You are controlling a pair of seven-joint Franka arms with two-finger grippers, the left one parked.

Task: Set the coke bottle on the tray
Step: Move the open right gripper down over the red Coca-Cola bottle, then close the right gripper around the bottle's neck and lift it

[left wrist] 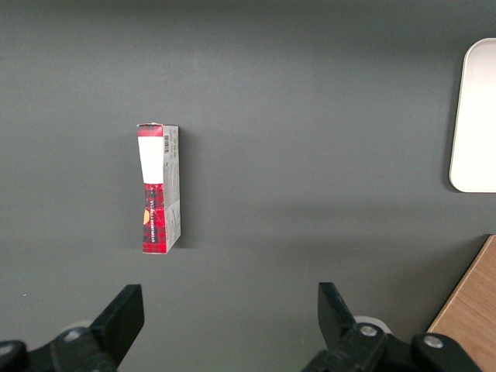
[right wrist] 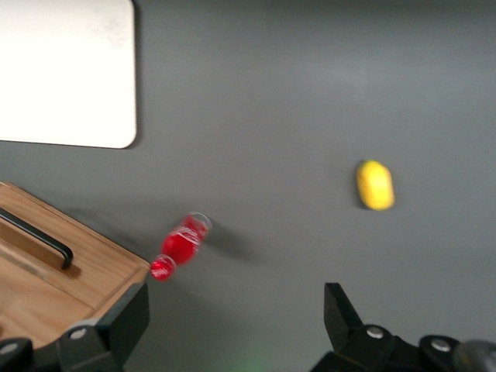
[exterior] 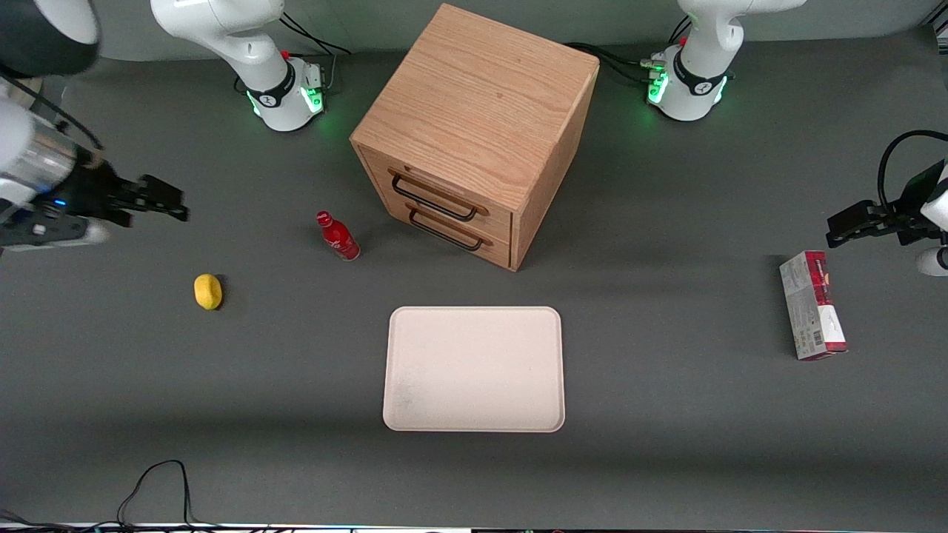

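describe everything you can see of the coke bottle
The coke bottle is small, slim and all red, with a red cap and a white script logo. It stands upright on the dark table, in front of the wooden drawer cabinet and farther from the front camera than the tray. Nothing grips it: the open gripper hangs apart, toward the working arm's end.

Small slim coke bottle [exterior: 339, 237] [right wrist: 180, 246]: all red, red cap, white script logo. Large flat rectangular tray [exterior: 474, 369] [right wrist: 66, 71] [left wrist: 475, 116], lower centre of the front frame: cream to pale pink, faint grey smudging. Black two-finger gripper [exterior: 164, 199] [right wrist: 232, 329], left edge, jaws parted. Oval fruit [exterior: 208, 291] [right wrist: 375, 184]: plain yellow. Wooden drawer cabinet [exterior: 474, 133] [right wrist: 54, 271]: light oak grain, black handles. Rectangular carton [exterior: 812, 304] [left wrist: 159, 188]: grey and red, white band, barcode. Table [exterior: 666, 444]: uniform dark grey.
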